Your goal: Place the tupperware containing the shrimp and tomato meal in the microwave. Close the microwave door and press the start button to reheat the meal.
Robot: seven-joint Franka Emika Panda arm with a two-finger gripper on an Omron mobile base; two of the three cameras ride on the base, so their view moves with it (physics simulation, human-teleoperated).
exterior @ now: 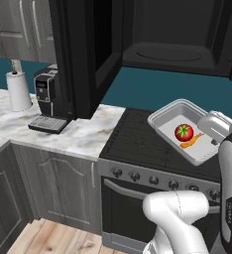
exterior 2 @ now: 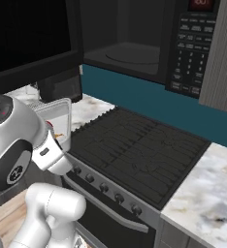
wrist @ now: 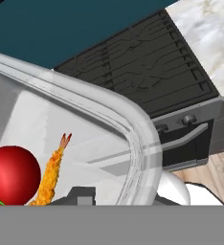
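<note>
The translucent tupperware (exterior: 168,117) hangs tilted above the right part of the stove, with a red tomato (exterior: 184,132) and an orange shrimp (exterior: 191,142) inside. My gripper (exterior: 208,136) is shut on its right rim. In the hand view the tupperware rim (wrist: 139,139) curves close in front, the tomato (wrist: 13,174) and shrimp (wrist: 51,171) lie at lower left, and a dark fingertip (wrist: 80,195) rises at the bottom. The microwave (exterior: 175,47) stands above with its cavity and turntable showing. The microwave door (exterior: 86,54) is swung open to the left. Its control panel (exterior 2: 190,48) is on the right.
A black stove (exterior: 138,141) with a row of knobs and an oven handle sits below the tupperware. On the marble counter (exterior: 73,136) to the left stand a coffee machine (exterior: 48,99) and a paper towel roll (exterior: 19,92). More marble counter (exterior 2: 207,193) lies right of the stove.
</note>
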